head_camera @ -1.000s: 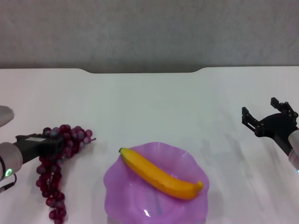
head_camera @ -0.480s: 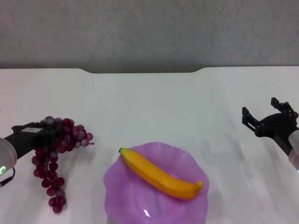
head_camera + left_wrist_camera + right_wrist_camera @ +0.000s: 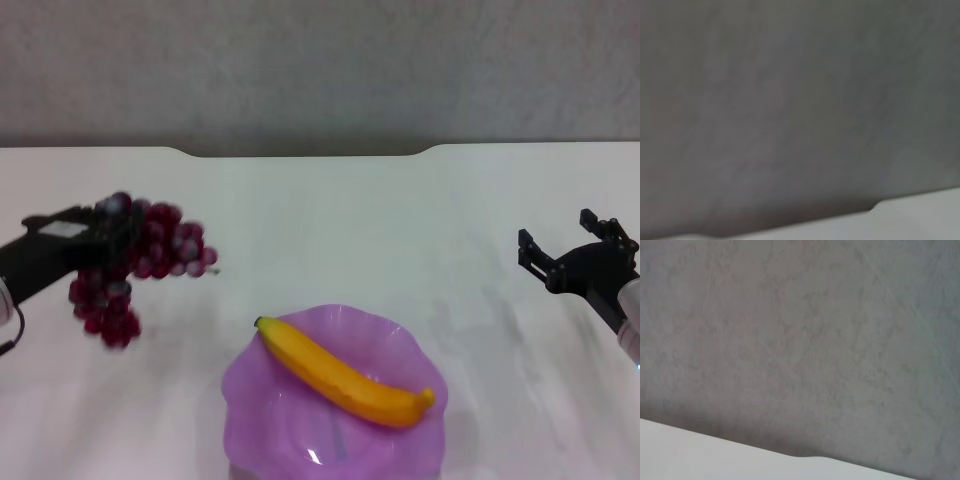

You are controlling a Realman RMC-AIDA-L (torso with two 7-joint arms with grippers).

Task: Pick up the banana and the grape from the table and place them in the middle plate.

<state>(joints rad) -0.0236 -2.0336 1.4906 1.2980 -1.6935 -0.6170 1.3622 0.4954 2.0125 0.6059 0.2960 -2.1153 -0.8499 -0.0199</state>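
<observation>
The banana (image 3: 345,378) lies across the purple middle plate (image 3: 260,400) at the near middle of the white table (image 3: 330,220). My left gripper (image 3: 112,240) is shut on the grape bunch (image 3: 140,262) and holds it in the air at the left, to the left of the plate. The bunch hangs down below the fingers. My right gripper (image 3: 572,250) is open and empty above the table at the right. Neither wrist view shows the fruit, the plate or any fingers.
The table's far edge has a notch (image 3: 305,153) before a grey wall (image 3: 320,70). Both wrist views show that wall (image 3: 790,100) (image 3: 800,330) and a strip of table edge (image 3: 700,450).
My left gripper has lifted the grape bunch off the table, moving up and slightly right. The right arm, banana and plate have not moved.
</observation>
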